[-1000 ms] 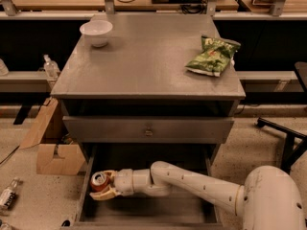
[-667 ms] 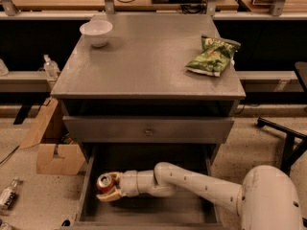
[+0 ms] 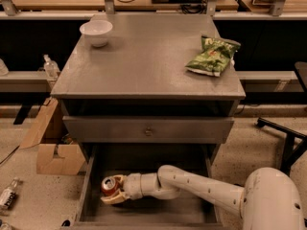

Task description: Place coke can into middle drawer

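Jaws are opening around the coke can (image 3: 108, 185); the gripper (image 3: 114, 194) sits in the lower left of the frame, inside the pulled-out middle drawer (image 3: 163, 210). The can is upright, silver top up, near the drawer's left wall. Whether it touches the drawer floor cannot be determined. The white arm (image 3: 192, 186) reaches in from the lower right. On the cabinet top (image 3: 144, 66), a white bowl (image 3: 96, 31) stands at upper left and a green chip bag (image 3: 212, 56) lies at upper right.
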`<move>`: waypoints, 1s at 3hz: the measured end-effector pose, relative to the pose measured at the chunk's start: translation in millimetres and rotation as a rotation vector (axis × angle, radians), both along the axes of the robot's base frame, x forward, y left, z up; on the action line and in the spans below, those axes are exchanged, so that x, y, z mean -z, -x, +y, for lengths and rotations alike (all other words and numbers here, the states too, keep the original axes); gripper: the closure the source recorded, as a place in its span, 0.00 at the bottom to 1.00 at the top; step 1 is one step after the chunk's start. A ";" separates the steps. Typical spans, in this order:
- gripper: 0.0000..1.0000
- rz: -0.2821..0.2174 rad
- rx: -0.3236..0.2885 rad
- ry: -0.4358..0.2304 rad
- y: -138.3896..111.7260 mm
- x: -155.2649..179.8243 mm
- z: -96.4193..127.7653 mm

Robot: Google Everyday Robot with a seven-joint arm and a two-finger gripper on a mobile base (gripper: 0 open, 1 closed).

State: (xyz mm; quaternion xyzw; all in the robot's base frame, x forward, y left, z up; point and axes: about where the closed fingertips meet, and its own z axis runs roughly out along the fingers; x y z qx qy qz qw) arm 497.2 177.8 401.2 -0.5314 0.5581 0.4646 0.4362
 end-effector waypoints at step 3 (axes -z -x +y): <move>0.04 0.003 -0.011 -0.005 3.8 -0.7 6.1</move>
